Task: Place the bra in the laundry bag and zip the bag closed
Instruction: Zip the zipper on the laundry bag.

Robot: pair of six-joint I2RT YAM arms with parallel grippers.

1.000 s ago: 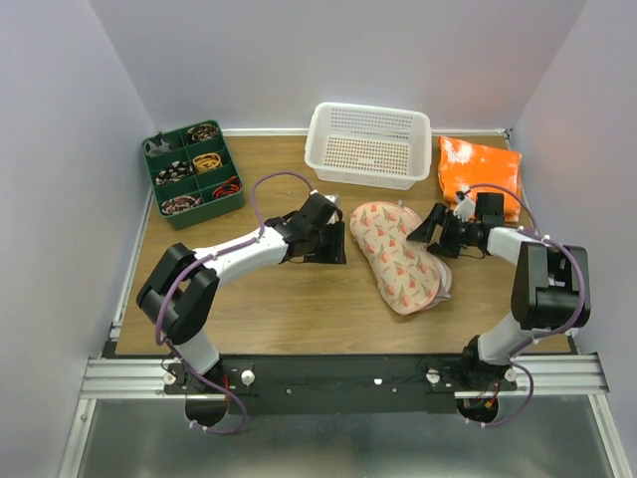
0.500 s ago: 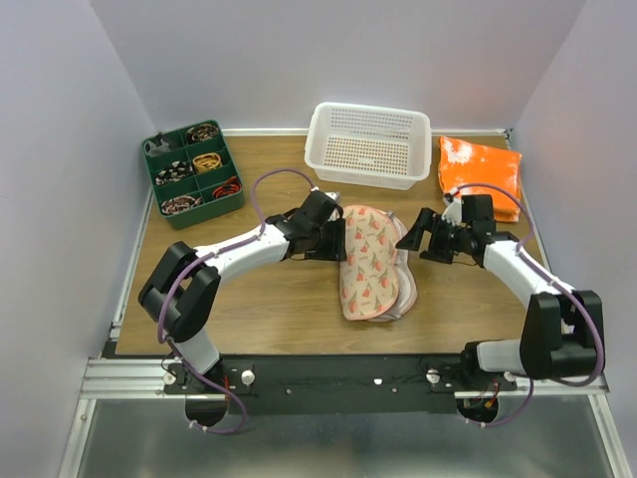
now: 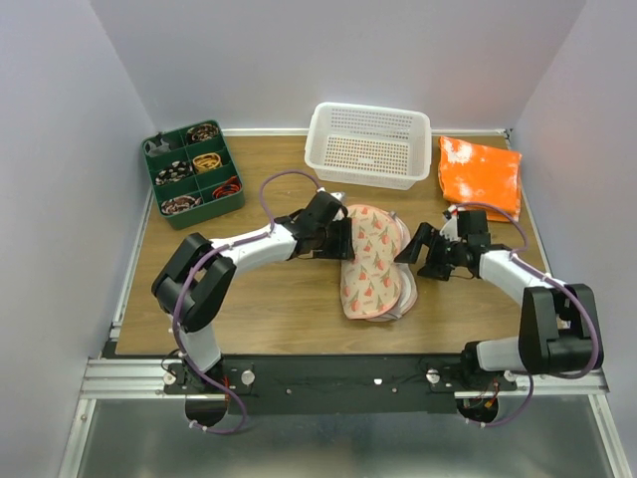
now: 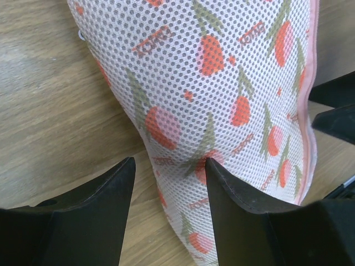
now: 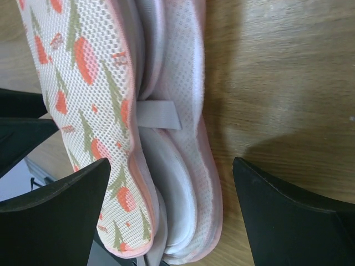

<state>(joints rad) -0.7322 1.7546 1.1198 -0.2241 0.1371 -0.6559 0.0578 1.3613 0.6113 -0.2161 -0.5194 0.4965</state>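
Note:
The laundry bag, pale pink mesh with a red-orange and green fruit print, lies upright mid-table. Its top half is folded over the bottom half, and the right rim gapes. The bra shows in that gap in the right wrist view, as a grey strap and a pale cup between the printed lid and the pink lower half. My left gripper is open at the bag's upper left edge. In the left wrist view the left gripper straddles the bag's edge. My right gripper is open wide, facing the gaping rim.
A white perforated basket stands behind the bag. An orange-and-white folded cloth lies at the back right. A green compartment tray of small items sits at the back left. Bare wood lies in front of the bag.
The bag swung from a diagonal lie to upright and shifted left. My right gripper came in toward its right rim and dropped slightly nearer. My left gripper stayed at the bag's upper left edge.

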